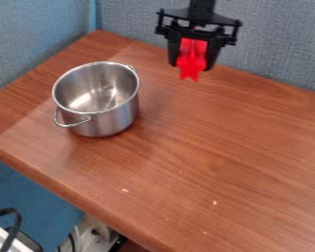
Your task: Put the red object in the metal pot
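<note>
Blue fabric walls back a brown wooden table (187,148). At left the metal pot (97,96) stands upright and empty. To its right, in the air and well apart, the gripper (193,51) clamps the red object (191,61), which hangs down. Judging the step: carrying. Next, centre over the pot's mouth, lower, release.

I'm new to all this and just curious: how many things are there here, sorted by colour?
Red: 1, the red object, held above the table in the tool
Silver: 1, the metal pot, standing on the table
Total: 2
</note>
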`<state>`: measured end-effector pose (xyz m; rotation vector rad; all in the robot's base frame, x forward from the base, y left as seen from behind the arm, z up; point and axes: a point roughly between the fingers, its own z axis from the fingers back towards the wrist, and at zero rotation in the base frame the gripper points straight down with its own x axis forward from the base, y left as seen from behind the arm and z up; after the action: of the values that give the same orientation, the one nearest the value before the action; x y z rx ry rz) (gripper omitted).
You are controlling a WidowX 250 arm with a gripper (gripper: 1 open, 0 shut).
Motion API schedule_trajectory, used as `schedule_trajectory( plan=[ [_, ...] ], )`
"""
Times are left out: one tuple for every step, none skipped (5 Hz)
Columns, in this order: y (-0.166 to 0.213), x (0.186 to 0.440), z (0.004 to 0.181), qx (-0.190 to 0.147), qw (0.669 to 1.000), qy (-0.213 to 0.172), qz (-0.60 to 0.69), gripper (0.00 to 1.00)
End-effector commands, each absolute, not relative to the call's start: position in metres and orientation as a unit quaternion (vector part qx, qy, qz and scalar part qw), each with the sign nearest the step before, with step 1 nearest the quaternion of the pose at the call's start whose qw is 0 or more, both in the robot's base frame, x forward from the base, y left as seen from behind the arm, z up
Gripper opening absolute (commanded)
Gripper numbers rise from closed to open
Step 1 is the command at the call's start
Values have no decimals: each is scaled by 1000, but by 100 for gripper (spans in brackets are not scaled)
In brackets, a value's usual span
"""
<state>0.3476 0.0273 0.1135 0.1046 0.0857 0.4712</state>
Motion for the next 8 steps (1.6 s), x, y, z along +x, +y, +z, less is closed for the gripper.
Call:
schedule_trajectory(
  plan=[
    [30,342,147,34,969,-6,244,0],
    [33,326,152,28,968,-27,250,0],
    [43,305,157,32,964,-44,262,0],
    [46,296,157,34,957,-50,284,0],
    [60,287,155,45,952,-50,297,0],
    [78,274,153,55,948,-46,311,0],
    [95,263,146,62,945,-32,319,0],
    [103,253,137,73,945,-18,318,0]
  ],
)
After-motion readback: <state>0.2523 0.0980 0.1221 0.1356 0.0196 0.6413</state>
